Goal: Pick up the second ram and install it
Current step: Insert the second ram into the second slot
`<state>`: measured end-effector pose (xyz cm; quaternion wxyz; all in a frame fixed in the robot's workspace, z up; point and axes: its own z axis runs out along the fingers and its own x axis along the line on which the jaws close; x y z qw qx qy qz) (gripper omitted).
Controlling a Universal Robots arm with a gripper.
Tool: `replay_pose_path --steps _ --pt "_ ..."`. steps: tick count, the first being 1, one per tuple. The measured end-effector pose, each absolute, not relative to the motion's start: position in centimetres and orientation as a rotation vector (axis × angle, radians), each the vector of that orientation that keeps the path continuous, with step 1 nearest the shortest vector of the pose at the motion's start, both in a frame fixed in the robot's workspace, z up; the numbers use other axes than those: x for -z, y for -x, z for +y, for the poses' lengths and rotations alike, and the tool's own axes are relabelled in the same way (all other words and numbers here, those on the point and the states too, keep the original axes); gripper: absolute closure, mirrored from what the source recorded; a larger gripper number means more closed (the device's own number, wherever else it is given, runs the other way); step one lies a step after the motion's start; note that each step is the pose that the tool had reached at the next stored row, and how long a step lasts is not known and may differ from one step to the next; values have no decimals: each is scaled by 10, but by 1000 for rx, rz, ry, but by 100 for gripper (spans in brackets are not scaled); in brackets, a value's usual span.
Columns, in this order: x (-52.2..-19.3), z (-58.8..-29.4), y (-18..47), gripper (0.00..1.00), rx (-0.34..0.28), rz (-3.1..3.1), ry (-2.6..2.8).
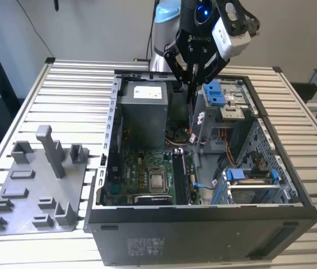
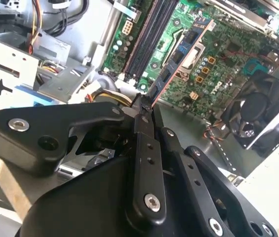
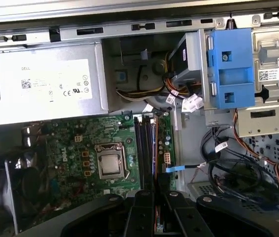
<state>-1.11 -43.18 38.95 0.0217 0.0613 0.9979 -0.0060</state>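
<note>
Here, in the exterior view, the open computer case (image 1: 203,235) sits nearest, grey holder tray (image 1: 29,190) at its nine o'clock; toward twelve o'clock hangs the gripper (image 1: 190,84), in the second wrist view clenched on the second ram (image 2: 180,54) above the memory slots (image 2: 151,35).

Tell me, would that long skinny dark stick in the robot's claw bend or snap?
The long, thin, dark memory stick is probably stiff: it juts straight from the black gripper without drooping. Being so thin, it looks light, yet a hard sideways push might crack it.
</note>
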Motion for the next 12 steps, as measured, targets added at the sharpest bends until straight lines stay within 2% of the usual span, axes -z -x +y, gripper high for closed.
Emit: replay_pose_path --steps 12 --pt "-387 -432 8 86 17 3097 -67"
